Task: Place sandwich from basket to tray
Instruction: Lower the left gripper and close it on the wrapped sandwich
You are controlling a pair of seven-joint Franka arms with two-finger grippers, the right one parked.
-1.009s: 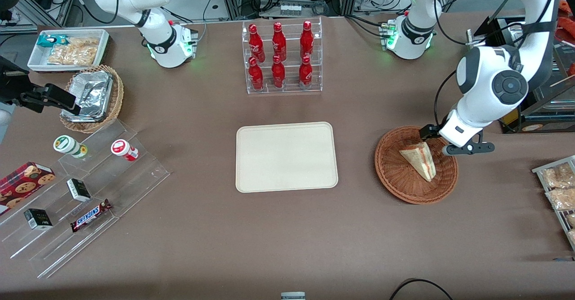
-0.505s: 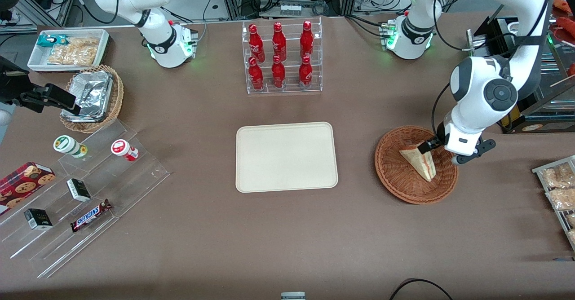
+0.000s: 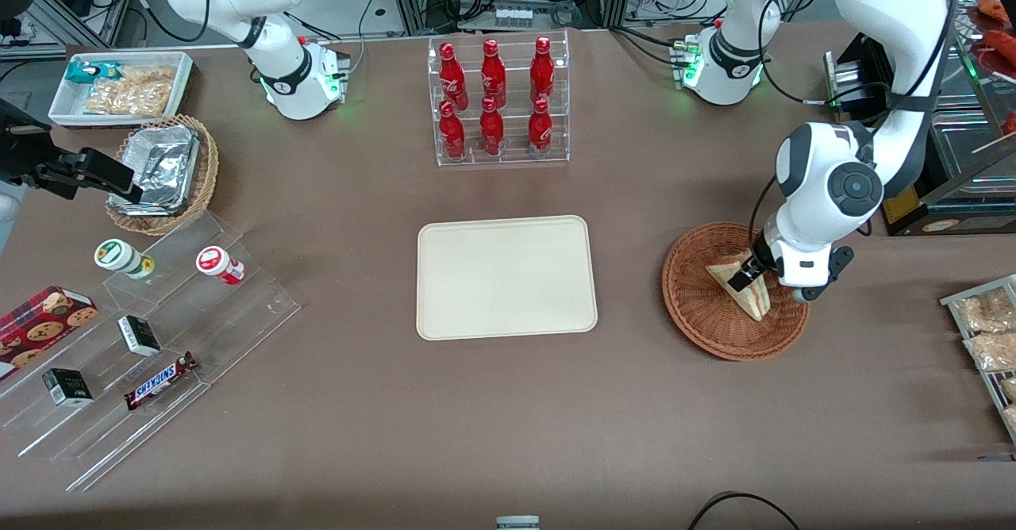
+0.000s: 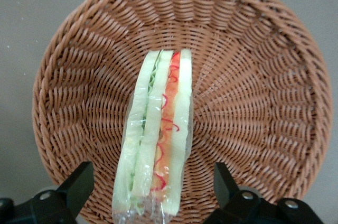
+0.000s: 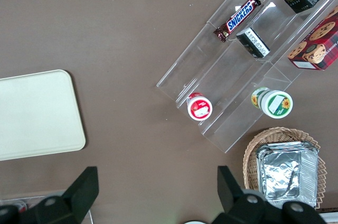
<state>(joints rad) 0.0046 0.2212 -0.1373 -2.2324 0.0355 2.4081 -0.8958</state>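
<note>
Now your left pincer point(image 3: 748, 274) is coming down from the upper right rim of the round reddish-brown woven wicker basket point(image 3: 698, 324) to sit low over the triangular wedge sandwich point(image 3: 752, 298) of pale bread with red, orange and green filling. A second ago it hung at the rim; at this moment its dark fingertips point(image 4: 79, 182) stand wide, one on each side of the sandwich point(image 4: 158, 145), touching nothing you can see. That reads as the approach still under way and the closing not yet begun.

You still have the sandwich lying in the basket point(image 4: 253, 76), right of centre in the front view, its cut edge facing up toward the wrist camera. It appears wrapped in clear film, so expect a slippery, soft grip.

Mind the basket's raised woven wall when you lift. The flat cream-coloured rectangular tray point(image 3: 444, 308) sits mid-frame, well apart from the basket, with bare brown table point(image 3: 627, 276) between them, so your sideways path looks open.
</note>
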